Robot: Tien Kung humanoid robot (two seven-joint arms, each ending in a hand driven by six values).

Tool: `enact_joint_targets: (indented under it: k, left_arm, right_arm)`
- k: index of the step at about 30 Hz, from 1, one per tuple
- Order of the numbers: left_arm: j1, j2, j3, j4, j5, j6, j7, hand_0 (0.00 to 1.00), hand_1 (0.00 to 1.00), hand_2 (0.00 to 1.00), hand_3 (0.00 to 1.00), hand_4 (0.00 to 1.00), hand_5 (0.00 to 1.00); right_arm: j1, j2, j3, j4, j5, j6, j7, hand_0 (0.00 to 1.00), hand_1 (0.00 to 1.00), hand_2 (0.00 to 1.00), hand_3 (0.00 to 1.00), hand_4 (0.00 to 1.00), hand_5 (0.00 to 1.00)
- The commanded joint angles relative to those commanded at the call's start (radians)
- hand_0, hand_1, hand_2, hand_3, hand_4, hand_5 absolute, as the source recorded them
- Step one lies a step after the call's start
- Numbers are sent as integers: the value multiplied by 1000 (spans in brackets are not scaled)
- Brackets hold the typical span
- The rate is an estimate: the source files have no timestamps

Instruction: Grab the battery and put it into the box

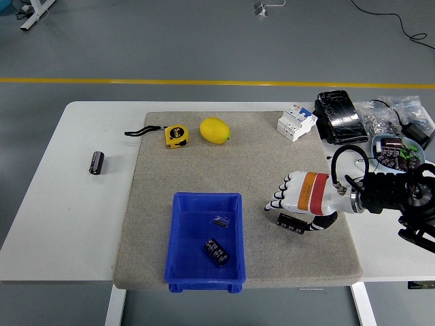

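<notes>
**Black battery pack under the robot hand, box waiting to its left**

Black and flat, the battery pack (pixel 291 223) lies on the grey mat (pixel 258 156), with the right robot hand (pixel 299 202) curled over it, fingers bent short of its upper edge. The blue box (pixel 178 239) sits nearby to the left, already holding two small dark parts. Bare mat lies between them, so a leftward carry looks unobstructed, the box's right wall being the only edge to cross.

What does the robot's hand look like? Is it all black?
No. The right hand is white, with an orange band and a red band across it and black marks on the fingers. Its arm is black, and a black cable loops over the wrist.
</notes>
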State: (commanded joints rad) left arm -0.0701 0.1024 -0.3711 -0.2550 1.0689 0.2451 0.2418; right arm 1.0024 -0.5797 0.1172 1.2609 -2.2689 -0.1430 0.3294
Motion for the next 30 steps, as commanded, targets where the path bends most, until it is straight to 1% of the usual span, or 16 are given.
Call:
enact_joint_targets:
  k: [10, 20, 30]
  left_arm:
    - [-2, 0, -2, 0, 11, -1, 4, 677, 629, 682, 625, 622, 704]
    - [-5, 0, -1, -1, 13, 2, 6, 677, 628, 682, 625, 621, 703]
    - [-6, -2, -1, -1, 17, 4, 10, 677, 628, 683, 624, 621, 704]
  right_arm:
    - [-3, 21, 20, -37, 0, 17, 33, 525, 642, 777, 851, 925, 167]
    - [-23, 47, 28, -80, 0, 21, 37, 524, 641, 777, 850, 924, 168]
    - [-34, 46, 43, -97, 0, 33, 62, 525, 640, 777, 849, 925, 167]
